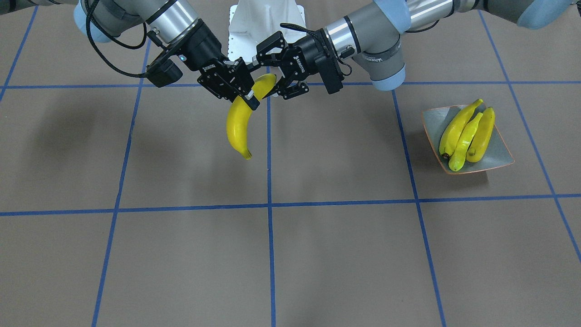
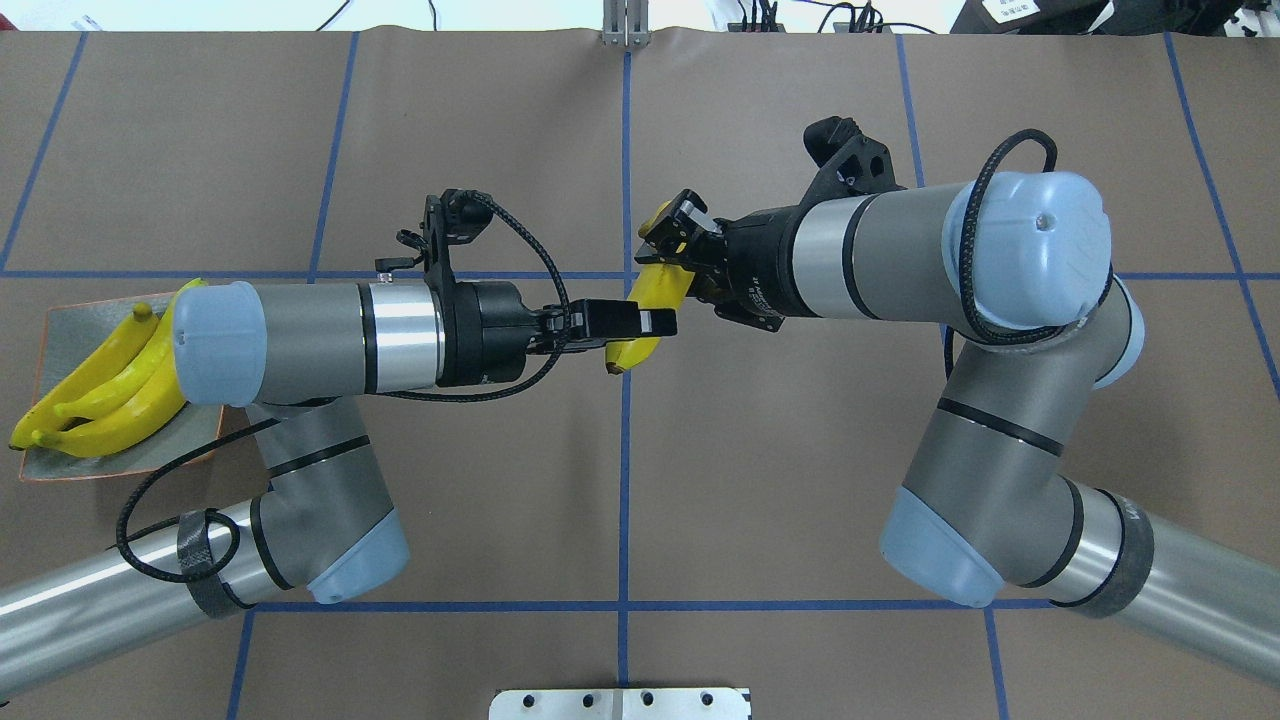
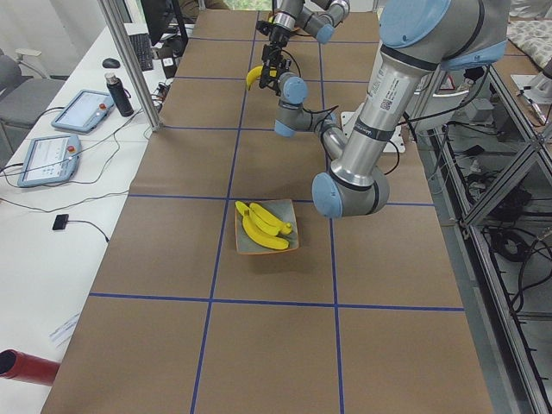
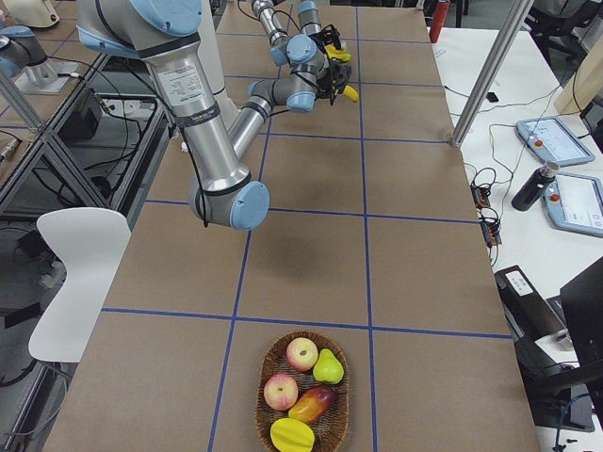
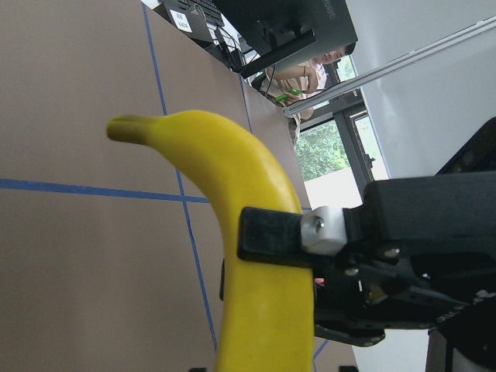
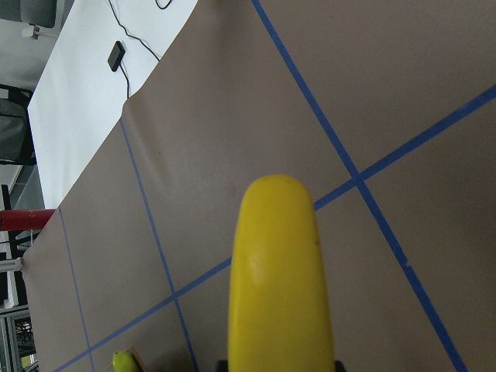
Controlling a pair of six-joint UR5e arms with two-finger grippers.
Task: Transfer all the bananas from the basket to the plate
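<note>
One banana hangs in the air over the table's middle, and it also shows in the overhead view. My right gripper is shut on its middle; a finger lies across it in the left wrist view. My left gripper is open, its jaws standing around the banana's end nearest the robot. Three bananas lie side by side on the grey-green plate, which sits on my left side. The right wrist view shows the held banana end-on.
A woven basket with apples, a pear and other fruit, but no banana, sits at the table's end on my right. The white robot base plate stands behind the grippers. Desks with tablets line the far side.
</note>
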